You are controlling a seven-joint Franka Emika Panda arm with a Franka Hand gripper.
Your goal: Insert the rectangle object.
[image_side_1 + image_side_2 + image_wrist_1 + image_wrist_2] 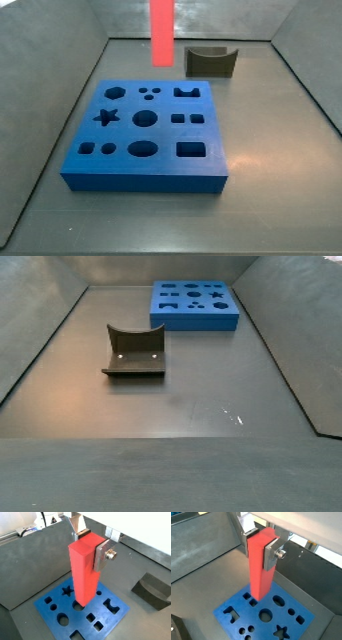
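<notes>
The gripper (90,548) is shut on the top end of the rectangle object (85,577), a long red-orange bar that hangs upright between the fingers (103,556). Both wrist views show this grip (260,549). The bar (259,572) hangs above the blue block with shaped holes (75,614), its lower end clear of the block's top. In a side view the bar (160,30) shows at the top edge, above and behind the blue block (167,135); the gripper itself is out of that frame. Neither the bar nor the gripper shows in the side view with the block at the far end (195,322).
A dark olive block with a curved notch (211,62) stands behind the blue block to its right; it also shows in a wrist view (153,589) and a side view (134,356). Grey walls enclose the floor.
</notes>
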